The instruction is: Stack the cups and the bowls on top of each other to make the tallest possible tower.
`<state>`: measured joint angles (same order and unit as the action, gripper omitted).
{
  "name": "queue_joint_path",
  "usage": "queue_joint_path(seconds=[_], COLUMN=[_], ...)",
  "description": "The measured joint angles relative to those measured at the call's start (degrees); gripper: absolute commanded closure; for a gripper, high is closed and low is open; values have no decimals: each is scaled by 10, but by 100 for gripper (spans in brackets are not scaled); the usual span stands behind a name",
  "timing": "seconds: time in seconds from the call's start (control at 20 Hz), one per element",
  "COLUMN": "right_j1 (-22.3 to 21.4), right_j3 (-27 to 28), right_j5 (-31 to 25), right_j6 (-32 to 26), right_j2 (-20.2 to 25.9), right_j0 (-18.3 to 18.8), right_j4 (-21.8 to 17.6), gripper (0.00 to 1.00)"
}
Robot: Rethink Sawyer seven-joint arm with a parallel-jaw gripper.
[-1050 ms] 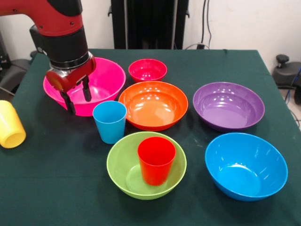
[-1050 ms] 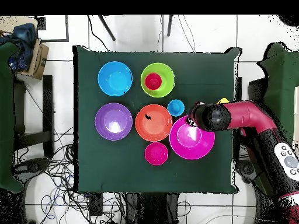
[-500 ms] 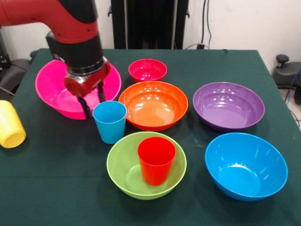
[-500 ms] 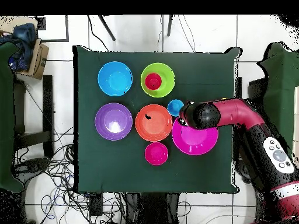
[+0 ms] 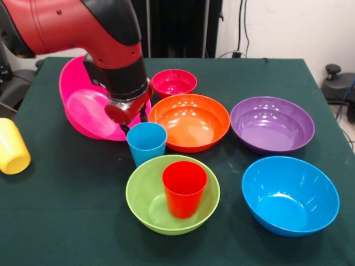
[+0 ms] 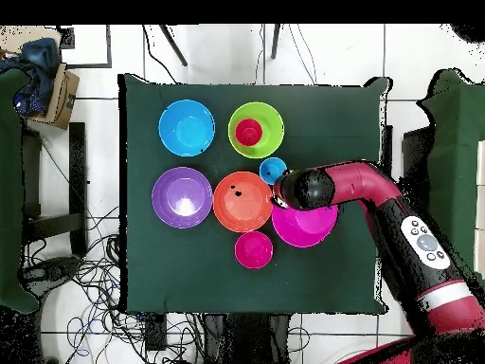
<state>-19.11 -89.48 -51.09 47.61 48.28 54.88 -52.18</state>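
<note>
I count six bowls on the table (image 5: 66, 210): a large hot pink bowl (image 5: 83, 111), a small pink-red bowl (image 5: 173, 82), an orange bowl (image 5: 188, 122), a purple bowl (image 5: 272, 124), a blue bowl (image 5: 289, 195) and a lime green bowl (image 5: 145, 204). I count three cups: a red cup (image 5: 183, 188) standing upright inside the lime green bowl, a light blue cup (image 5: 146, 143) upright on the cloth between the lime green bowl and the orange bowl, and a yellow cup (image 5: 11, 147) lying on its side near the table's edge, well apart from the rest. That red cup in the green bowl is the only stacked pair, so no tall tower stands. My arm reaches in low over the table, its red and black wrist pointing down, and my tool (image 5: 126, 121) hangs just behind the light blue cup, at the near rim of the hot pink bowl and beside the orange bowl's edge. The hot pink bowl is tilted, its far side raised and its inside turned toward the front camera. The tips are only partly hidden behind the blue cup and under the wrist, but they are spread apart. In the overhead view my wrist (image 6: 305, 190) covers the spot where the pink bowl, orange bowl and blue cup meet.
</note>
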Motion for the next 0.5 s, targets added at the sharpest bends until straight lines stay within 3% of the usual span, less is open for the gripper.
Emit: queue_joint_path(seconds=[0.5], right_j1=[20], right_j3=[5], right_j5=[0], right_j6=[0], right_j2=[-13], right_j0=[-5], right_j4=[-10], gripper=[0])
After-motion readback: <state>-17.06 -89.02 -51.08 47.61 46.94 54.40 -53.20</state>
